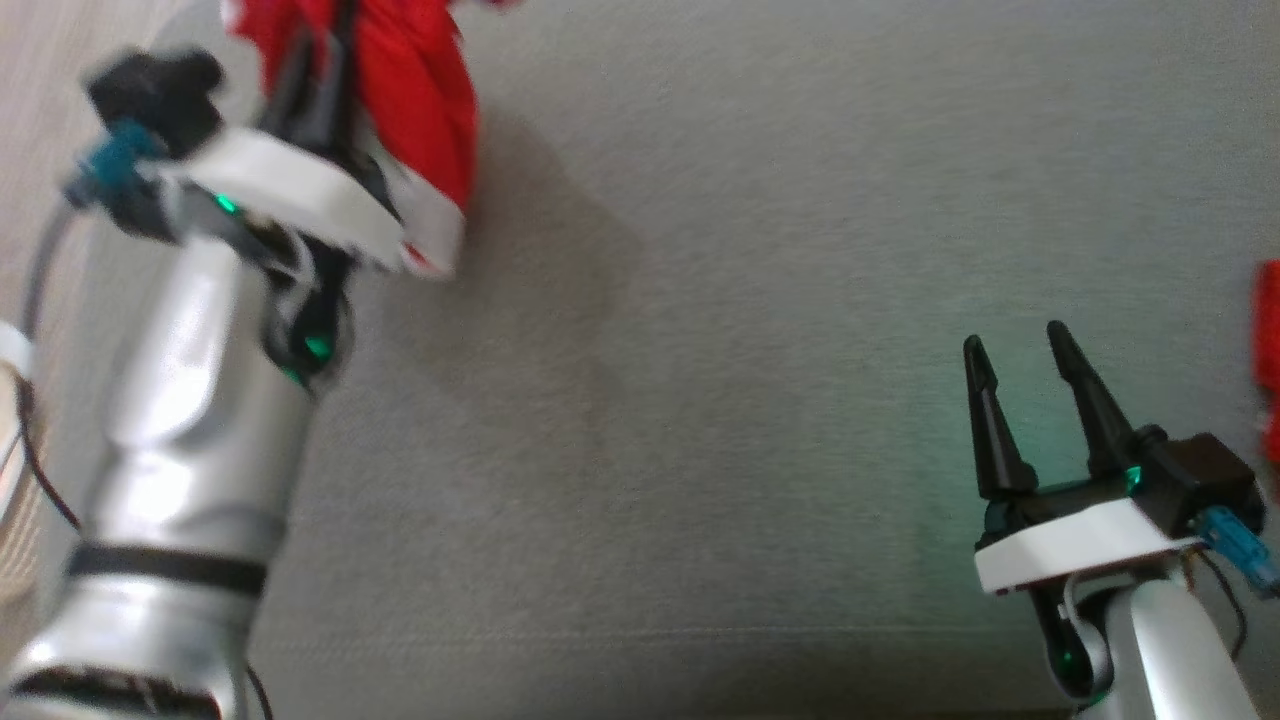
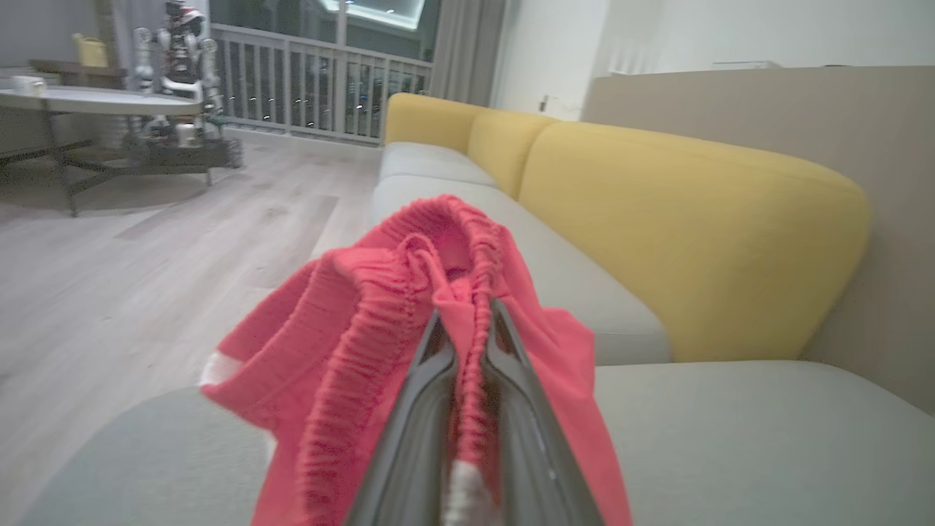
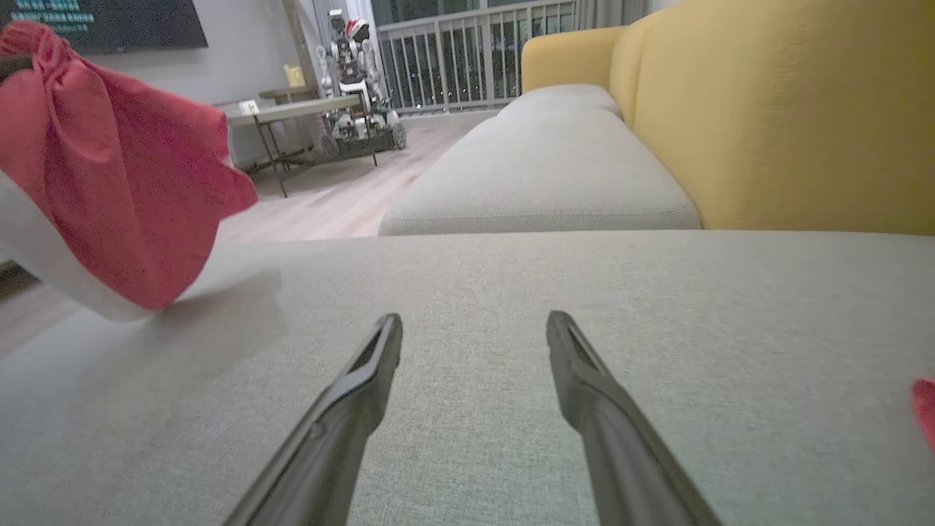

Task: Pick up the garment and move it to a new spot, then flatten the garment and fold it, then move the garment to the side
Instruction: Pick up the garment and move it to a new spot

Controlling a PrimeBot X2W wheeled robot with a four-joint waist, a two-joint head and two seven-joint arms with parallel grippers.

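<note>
Broadly, the grey sofa seat (image 1: pixel 700 400) spreads beneath both arms. The red garment (image 1: pixel 420 90) (white trim along its hem) hangs above the seat's far left, its gathered waistband pinched between the closed left jaws. The right jaws stand open and empty over the near right.

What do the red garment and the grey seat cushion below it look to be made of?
The garment: soft, thin cloth, matte, probably a light woven or jersey fabric; it drapes in loose folds, its waistband is gathered in elastic ribs, and it has a white hem. The seat cushion: grey woven upholstery, matte; a fine grainy weave shows.
</note>
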